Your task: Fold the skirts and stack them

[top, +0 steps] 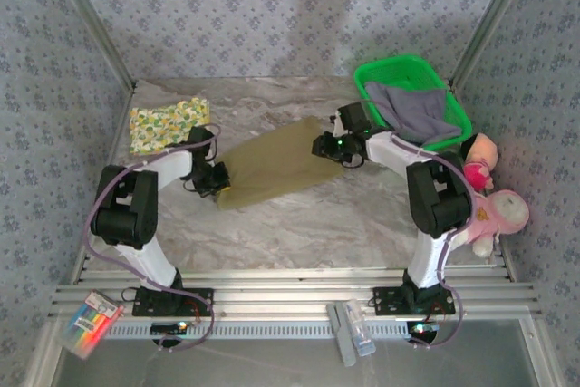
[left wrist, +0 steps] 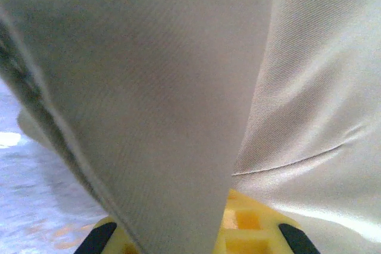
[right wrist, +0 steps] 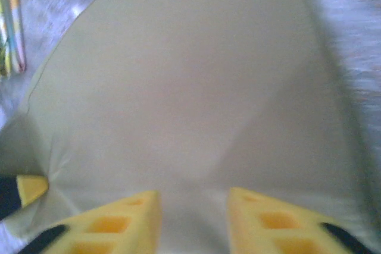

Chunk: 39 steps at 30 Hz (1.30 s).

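1. Olive-khaki skirt (top: 276, 162): lies flat on the middle of the bench (top: 299, 233), its long axis running from near left to far right.
2. Left gripper (top: 216, 184): positioned at the near-left end of the olive-khaki skirt. The fingers (left wrist: 244, 230) are clenched on the cloth. In the left wrist view a fold of the skirt rises straight out of the yellow pads.
3. Right gripper (top: 324, 145): positioned at the far-right end of the same skirt. In the right wrist view the two yellow fingers (right wrist: 128, 221) show a gap, with skirt cloth lying across it. They are not yet grasping the cloth; whether they are closing cannot be told.
4. Fruit-print skirt (top: 168, 124): folded, resting at the far-left corner of the bench, just beyond the left arm.
5. Grey-lavender skirt (top: 417, 111): bundled in the green basket (top: 390, 68) at the far right.
6. Pink plush toys (top: 494, 210): lying at the right edge of the bench, beside the right arm.
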Motion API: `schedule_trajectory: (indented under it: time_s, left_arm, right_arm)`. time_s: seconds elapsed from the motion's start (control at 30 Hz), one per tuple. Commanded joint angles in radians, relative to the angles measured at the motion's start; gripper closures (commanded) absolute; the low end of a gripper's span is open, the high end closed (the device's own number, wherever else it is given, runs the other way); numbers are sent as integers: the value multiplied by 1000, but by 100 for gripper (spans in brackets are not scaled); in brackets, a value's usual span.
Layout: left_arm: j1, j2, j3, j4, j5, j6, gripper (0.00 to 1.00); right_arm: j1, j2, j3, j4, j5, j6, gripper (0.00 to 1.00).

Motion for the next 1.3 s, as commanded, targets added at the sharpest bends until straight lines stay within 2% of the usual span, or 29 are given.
schedule_trajectory:
  time_s: [0.0, 0.17, 0.47, 0.87, 0.97, 1.1, 1.27]
  left_arm:
    - [31, -35, 31, -168, -57, 89, 100]
    - [44, -53, 104, -287, -93, 139, 100]
    - [44, -39, 221, -411, -132, 188, 100]
    - [33, -16, 357, -580, -224, 190, 100]
    - [-11, -14, 414, -625, -265, 176, 100]
    - [-88, 43, 510, -713, -385, 136, 100]
    - [-188, 128, 636, -759, -429, 66, 100]
  right_arm:
    - [-23, 33, 35, -92, 5, -78, 78]
    - [-25, 102, 86, -134, -2, -123, 100]
    - [2, 184, 145, -137, -90, -88, 100]
    - [56, 256, 107, -220, -32, -66, 100]
    - [69, 259, 95, -234, -23, -59, 100]
    - [79, 253, 85, -224, -21, -40, 100]
    - [85, 260, 91, -217, -23, -23, 100]
